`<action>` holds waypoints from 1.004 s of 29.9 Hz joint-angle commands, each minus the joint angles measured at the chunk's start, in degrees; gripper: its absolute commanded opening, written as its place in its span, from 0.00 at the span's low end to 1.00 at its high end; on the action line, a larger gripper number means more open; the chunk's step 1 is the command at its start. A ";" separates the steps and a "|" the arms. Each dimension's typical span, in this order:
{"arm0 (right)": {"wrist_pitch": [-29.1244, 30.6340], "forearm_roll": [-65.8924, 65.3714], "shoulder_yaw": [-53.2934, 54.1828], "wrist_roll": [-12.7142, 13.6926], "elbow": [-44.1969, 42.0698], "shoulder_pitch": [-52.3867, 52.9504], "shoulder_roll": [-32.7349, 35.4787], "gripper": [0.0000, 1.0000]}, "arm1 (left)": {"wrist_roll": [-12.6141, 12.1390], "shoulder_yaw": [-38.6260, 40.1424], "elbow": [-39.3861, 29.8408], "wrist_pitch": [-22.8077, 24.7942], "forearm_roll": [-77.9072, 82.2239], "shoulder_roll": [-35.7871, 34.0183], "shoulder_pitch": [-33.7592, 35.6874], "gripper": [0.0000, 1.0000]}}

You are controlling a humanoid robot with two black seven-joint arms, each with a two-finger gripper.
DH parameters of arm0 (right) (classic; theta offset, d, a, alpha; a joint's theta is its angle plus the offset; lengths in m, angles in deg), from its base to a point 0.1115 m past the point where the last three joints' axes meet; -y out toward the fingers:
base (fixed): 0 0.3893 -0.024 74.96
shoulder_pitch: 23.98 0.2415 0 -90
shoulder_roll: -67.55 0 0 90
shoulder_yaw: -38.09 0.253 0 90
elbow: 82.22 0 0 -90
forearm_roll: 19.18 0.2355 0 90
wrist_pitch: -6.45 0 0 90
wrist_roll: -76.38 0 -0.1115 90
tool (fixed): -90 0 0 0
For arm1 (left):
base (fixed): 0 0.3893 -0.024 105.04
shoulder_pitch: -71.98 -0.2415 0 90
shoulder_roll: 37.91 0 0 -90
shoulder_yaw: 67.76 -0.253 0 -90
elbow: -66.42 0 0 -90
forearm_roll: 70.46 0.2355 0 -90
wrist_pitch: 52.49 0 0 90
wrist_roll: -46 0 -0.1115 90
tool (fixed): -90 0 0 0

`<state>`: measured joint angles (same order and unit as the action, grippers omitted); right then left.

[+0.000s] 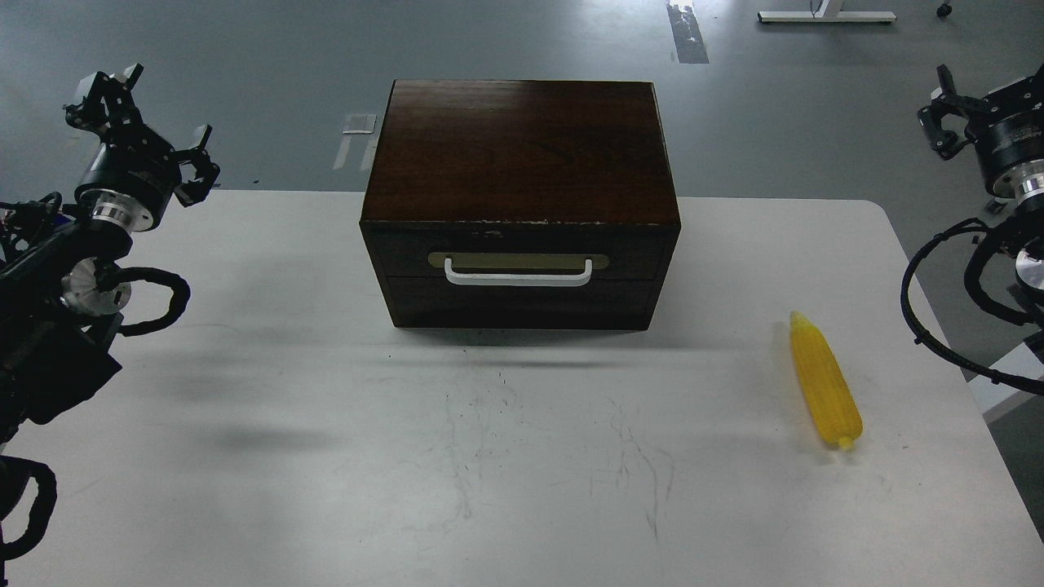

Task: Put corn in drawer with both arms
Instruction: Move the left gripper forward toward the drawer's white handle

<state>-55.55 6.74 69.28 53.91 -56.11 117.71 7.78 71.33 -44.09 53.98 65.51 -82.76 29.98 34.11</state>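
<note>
The corn [824, 379] lies on the white table [245, 456] at the right, tapered tip pointing away from me, nothing touching it. The drawer [628, 269] is the dark brown front of the wooden box [522, 147] at the table's middle back; it sits flush with the box, its white bar handle [518, 277] facing me. My left gripper [151, 122] hangs raised at the far left, open and empty, well left of the box. My right gripper [995, 106] is raised at the far right edge, above and beyond the corn. It is partly cut off, its visible claw spread wide and holding nothing.
Black cables loop from both arms near the table's left and right edges. The table's rounded far right corner [877, 208] lies behind the corn. Grey floor with tape marks and a white desk foot [824, 16] shows beyond the table.
</note>
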 commanded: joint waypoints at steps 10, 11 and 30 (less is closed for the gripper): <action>0.00 0.00 0.00 -0.02 -0.27 -0.01 0.01 1.00 | -0.19 -0.02 -0.04 0.00 0.26 -0.47 0.17 0.98; 0.00 0.00 0.00 -0.02 -0.27 -0.01 0.01 1.00 | -0.28 -0.02 -0.13 0.00 0.44 -0.64 0.34 0.98; 0.00 0.00 0.44 -0.02 -0.36 -0.10 1.68 1.00 | -4.76 -1.34 -1.36 0.00 28.88 -2.50 27.30 0.89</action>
<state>-55.53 6.74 69.73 53.85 -56.46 117.70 8.92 66.34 -45.23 52.99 65.51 -61.84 26.08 54.80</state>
